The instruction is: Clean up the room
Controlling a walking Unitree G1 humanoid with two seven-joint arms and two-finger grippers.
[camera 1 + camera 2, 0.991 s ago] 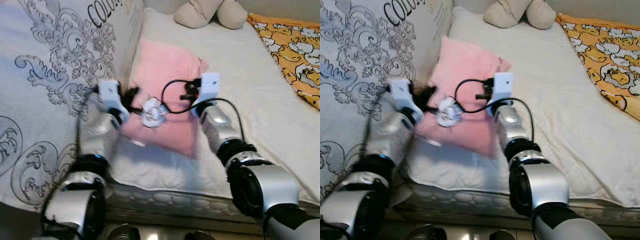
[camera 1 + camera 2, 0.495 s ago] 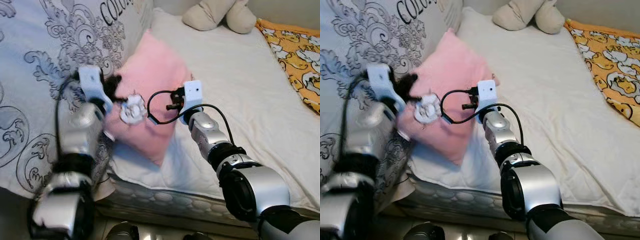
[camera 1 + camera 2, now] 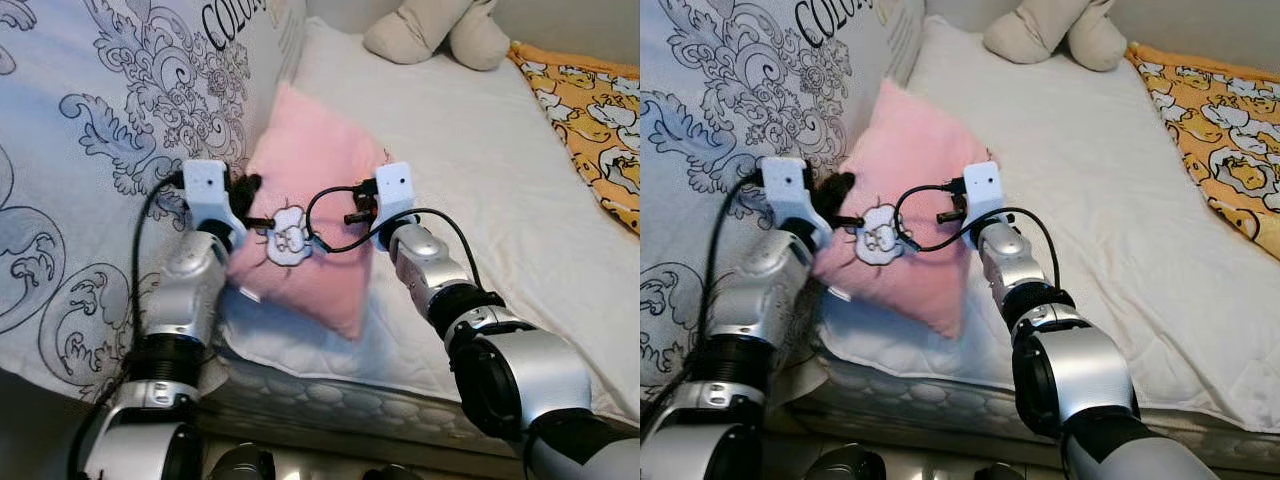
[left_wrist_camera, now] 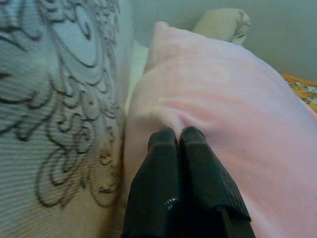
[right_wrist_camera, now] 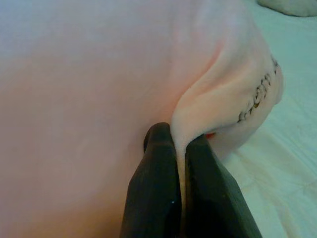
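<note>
Pink pillow lifted off the bed beside the patterned duvet, left claw and right claw both pinched tight on its fabric at opposite edges; soft, light, likely sags, so keep edge grips.

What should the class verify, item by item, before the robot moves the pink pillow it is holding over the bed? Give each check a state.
1. Left gripper pinching the pink pillow: ok, fingers closed on a fold of fabric.
2. Right gripper pinching the pillow: ok, a fold is clamped between its fingers.
3. Pillow lifted off the mattress: cannot tell, its lower corner hangs close to the bed edge.
4. Black cable free of the pillow: cannot tell, it loops across the pillow's front.
5. Space on the mattress to set it down: ok, with the stuffed toy far at the head end.
6. Patterned duvet clearance: not ok, it lies right against the pillow.
</note>
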